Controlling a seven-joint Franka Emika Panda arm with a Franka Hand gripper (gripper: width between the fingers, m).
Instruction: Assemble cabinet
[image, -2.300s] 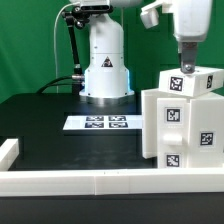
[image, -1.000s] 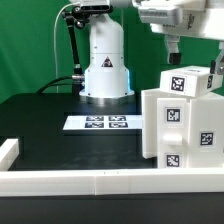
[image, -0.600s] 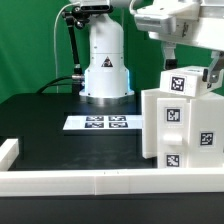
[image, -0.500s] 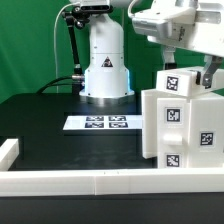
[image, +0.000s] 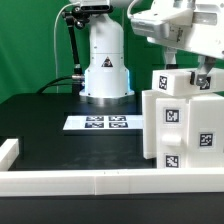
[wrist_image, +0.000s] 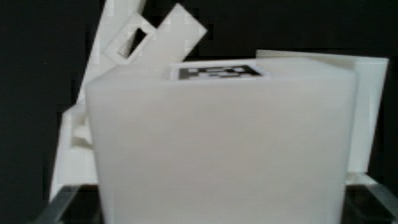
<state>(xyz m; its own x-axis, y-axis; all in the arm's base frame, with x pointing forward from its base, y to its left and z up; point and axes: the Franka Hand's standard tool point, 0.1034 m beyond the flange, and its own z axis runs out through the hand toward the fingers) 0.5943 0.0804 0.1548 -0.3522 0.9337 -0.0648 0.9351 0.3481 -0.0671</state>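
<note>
The white cabinet (image: 180, 125) stands upright at the exterior view's right, with black-and-white tags on its faces. A small white tagged block (image: 172, 83) sits on its top. My gripper (image: 190, 72) points almost straight down; one dark finger (image: 205, 78) shows at the block's right side and the other is hidden. In the wrist view the block (wrist_image: 214, 130) fills the space between my fingers, with its tag in sight of the camera. My gripper (wrist_image: 217, 205) is shut on the block.
The marker board (image: 100, 122) lies flat in front of the robot base (image: 105, 65). A long low white frame rail (image: 90, 182) runs along the front edge, and a short rail end (image: 8, 152) stands at the exterior view's left.
My gripper turned over the block, came down a little and closed on it. The block on top of the cabinet has shifted toward the exterior view's left.
</note>
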